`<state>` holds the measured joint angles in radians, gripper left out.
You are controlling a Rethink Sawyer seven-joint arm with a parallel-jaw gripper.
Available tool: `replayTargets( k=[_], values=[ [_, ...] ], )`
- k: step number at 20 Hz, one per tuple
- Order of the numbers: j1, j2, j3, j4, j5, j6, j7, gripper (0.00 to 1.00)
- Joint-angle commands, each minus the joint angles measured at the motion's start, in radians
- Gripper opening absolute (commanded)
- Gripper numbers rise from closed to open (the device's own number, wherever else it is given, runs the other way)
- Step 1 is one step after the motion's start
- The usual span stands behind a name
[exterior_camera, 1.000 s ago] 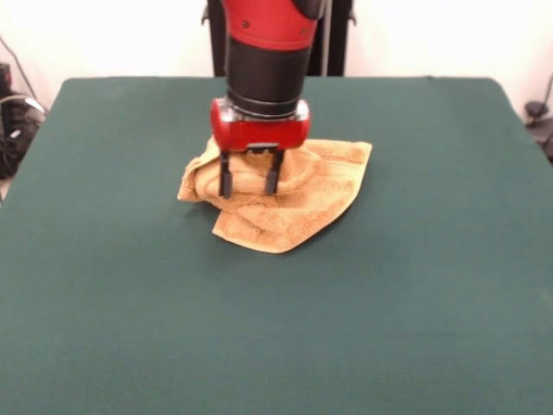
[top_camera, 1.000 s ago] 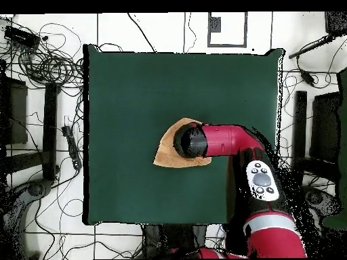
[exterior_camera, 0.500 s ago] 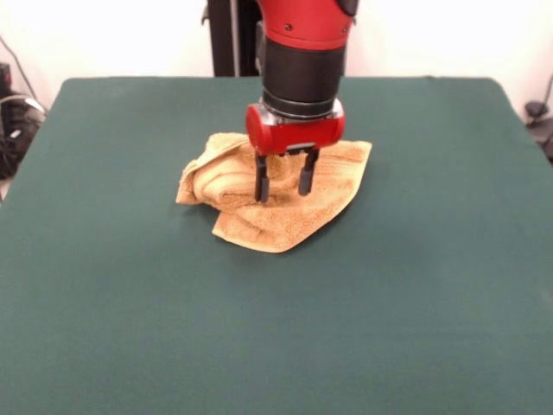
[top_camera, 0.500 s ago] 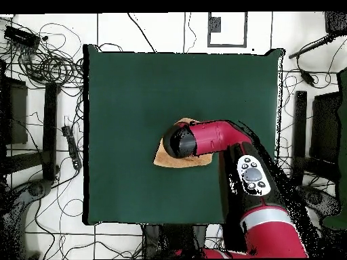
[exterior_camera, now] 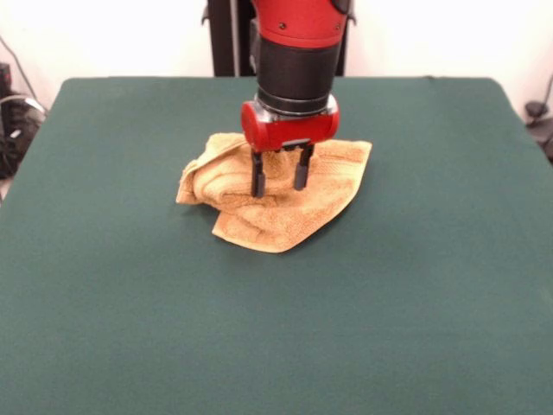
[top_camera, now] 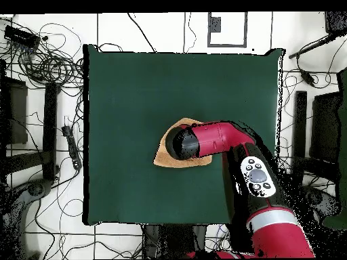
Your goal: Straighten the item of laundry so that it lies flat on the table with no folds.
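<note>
White wall behind, cables on the floor around; the green table (exterior_camera: 432,285) fills our front view. The towel (exterior_camera: 285,220) sits crumpled near the table's middle, somewhat toward the pedestal edge, well clear of every corner. We see it bunched into a rolled lump on one side, with a flatter flap spreading toward the camera-side edge. The gripper (exterior_camera: 276,180) hangs over the towel's middle, fingers (exterior_camera: 257,177) spread apart with nothing between them, tips at or just above the cloth; we can't tell contact for sure. In the overhead view the arm (top_camera: 223,139) covers most of the towel (top_camera: 166,157).

Risks as we judge them: closing here likely pinches several stacked layers, so a pull drags the whole bundle without opening it. Pinching mid-cloth, not a corner or hem, may add new folds. Pressing too low could snag the felt.
</note>
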<state>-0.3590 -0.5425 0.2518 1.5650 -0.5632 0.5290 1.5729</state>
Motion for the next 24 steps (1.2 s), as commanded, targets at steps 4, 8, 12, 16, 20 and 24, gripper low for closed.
replayTargets(
  k=[4, 8, 12, 16, 20, 24],
  values=[
    [0.002, 0.045, 0.106, 0.063, -0.042, 0.170, -0.206, 1.00],
    [-0.001, 0.053, 0.093, 0.077, -0.050, 0.181, -0.198, 1.00],
    [-0.002, 0.067, 0.103, 0.033, -0.030, 0.250, -0.219, 1.00],
    [0.013, 0.105, 0.111, -0.060, -0.017, 0.317, -0.226, 1.00],
    [0.026, 0.135, 0.113, -0.115, -0.011, 0.346, -0.201, 1.00],
    [0.034, 0.146, 0.116, -0.148, -0.002, 0.395, -0.188, 1.00]
  ],
)
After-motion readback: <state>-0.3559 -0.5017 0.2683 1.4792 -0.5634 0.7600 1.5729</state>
